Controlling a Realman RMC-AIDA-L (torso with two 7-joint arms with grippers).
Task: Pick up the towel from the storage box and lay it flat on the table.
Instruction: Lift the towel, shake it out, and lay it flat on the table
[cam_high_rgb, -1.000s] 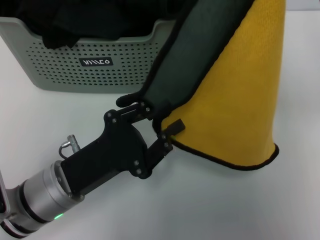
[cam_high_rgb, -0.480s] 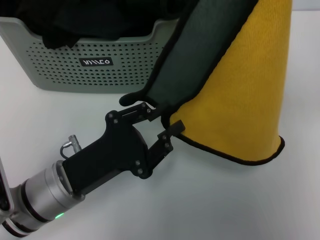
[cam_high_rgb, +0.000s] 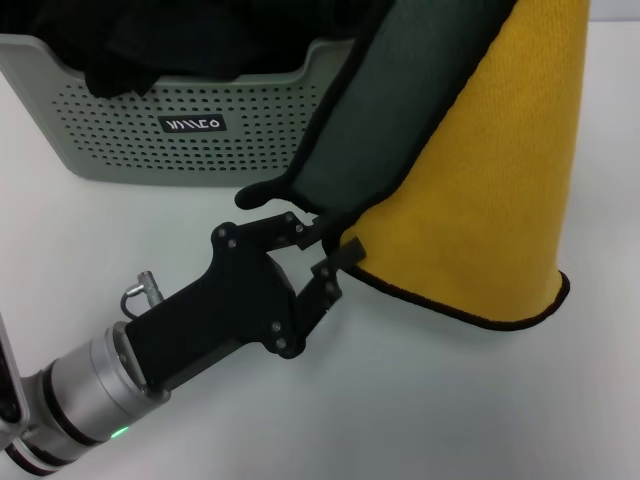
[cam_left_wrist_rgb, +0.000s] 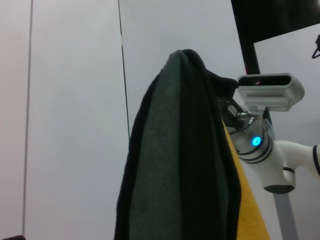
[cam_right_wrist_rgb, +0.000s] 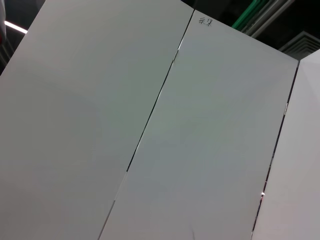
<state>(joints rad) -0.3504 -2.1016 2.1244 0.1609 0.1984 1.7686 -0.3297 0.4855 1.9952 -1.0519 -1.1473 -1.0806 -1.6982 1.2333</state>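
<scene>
The towel (cam_high_rgb: 470, 180) hangs in the air over the table (cam_high_rgb: 450, 400), yellow side to the right, dark grey-green side to the left, black binding along its edges. Its top is out of the head view. My left gripper (cam_high_rgb: 325, 242) is at the towel's lower left corner, jaws open with the bound edge between them. In the left wrist view the towel (cam_left_wrist_rgb: 175, 150) hangs folded, and my right gripper (cam_left_wrist_rgb: 227, 100) holds it near its top. The storage box (cam_high_rgb: 130, 150) stands at the back left.
Plain black cloths (cam_high_rgb: 150, 40) lie in the storage box. The box's dark label (cam_high_rgb: 193, 124) faces me. The left arm reaches in from the lower left. The right wrist view shows wall panels, with pipes and dark ceiling above them.
The towel's lower right corner has swung right and a little up. My left gripper's jaws have narrowed around the towel's lower left edge.
</scene>
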